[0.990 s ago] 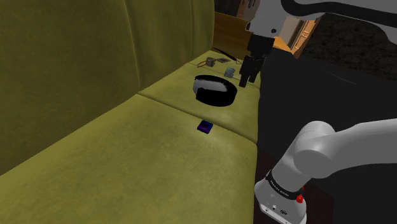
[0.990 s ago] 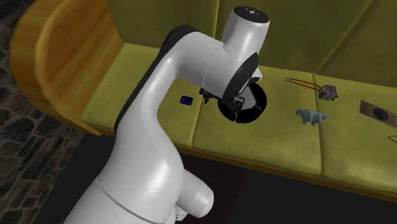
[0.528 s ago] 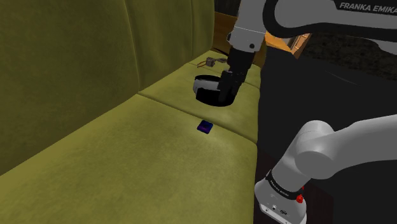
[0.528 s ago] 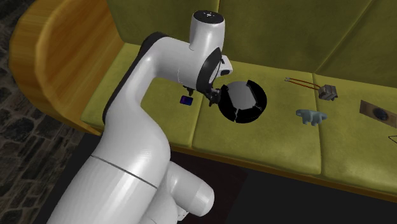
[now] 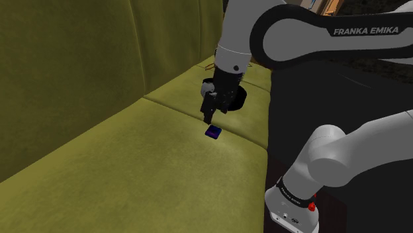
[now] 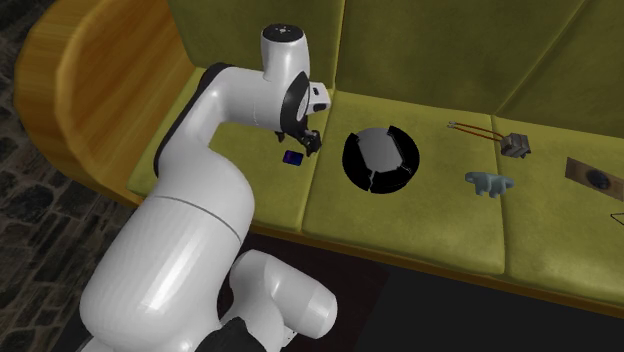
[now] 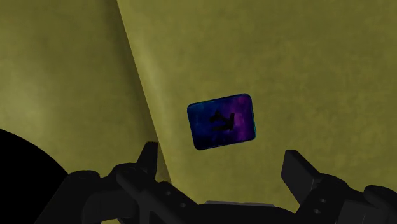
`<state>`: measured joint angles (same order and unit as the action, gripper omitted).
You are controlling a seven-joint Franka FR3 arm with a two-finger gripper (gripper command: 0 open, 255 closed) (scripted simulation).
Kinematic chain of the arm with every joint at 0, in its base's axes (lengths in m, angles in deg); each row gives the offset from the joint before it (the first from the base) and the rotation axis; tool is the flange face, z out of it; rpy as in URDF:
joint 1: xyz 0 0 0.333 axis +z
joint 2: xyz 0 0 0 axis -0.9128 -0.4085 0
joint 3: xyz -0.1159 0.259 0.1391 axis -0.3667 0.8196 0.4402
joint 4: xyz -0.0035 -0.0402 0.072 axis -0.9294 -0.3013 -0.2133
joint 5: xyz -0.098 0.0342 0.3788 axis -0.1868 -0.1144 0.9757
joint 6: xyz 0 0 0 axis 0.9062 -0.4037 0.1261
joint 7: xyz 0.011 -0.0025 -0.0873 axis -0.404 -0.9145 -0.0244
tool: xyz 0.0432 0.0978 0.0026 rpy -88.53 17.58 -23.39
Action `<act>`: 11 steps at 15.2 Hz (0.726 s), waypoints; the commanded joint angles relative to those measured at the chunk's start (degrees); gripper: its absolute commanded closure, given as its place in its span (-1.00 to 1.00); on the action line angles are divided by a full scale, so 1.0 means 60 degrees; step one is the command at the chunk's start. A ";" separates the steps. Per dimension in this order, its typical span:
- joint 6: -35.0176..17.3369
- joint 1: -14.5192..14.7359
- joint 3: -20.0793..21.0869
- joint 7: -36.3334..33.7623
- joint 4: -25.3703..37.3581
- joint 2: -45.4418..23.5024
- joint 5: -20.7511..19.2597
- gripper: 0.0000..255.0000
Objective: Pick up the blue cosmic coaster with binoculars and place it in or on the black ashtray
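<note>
Reaches up and left from the stand [image 5: 291, 205] in the shoulder view, elbow high, wrist bent down toward the olive sofa seat [image 5: 132, 172]. Points the gripper [image 5: 210, 114] downward, close above the blue-purple coaster [image 5: 213, 132], without touching it. Keeps both fingers [image 7: 149, 156] spread wide, clasping nothing. Places the coaster flat on the seat cushion, just beside the seam between two cushions, on the second exterior view's left of the black ashtray [image 6: 381, 160] and apart from it. Sets the coaster's long axis roughly along the line between the two fingertips, slightly tilted, in the wrist view. Shows a dark binoculars figure at the coaster's centre.
</note>
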<state>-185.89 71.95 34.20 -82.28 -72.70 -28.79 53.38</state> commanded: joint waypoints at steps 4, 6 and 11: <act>-0.0715 0.0057 0.0238 -0.0125 -0.0512 -0.0167 0.0114 -1.00; -0.0987 0.0067 0.0288 -0.0121 -0.0729 -0.0221 0.0146 -1.00; -0.1066 0.0069 0.0303 -0.0121 -0.0791 -0.0239 0.0155 -1.00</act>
<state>-192.21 72.36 36.00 -83.01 -77.40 -30.20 54.31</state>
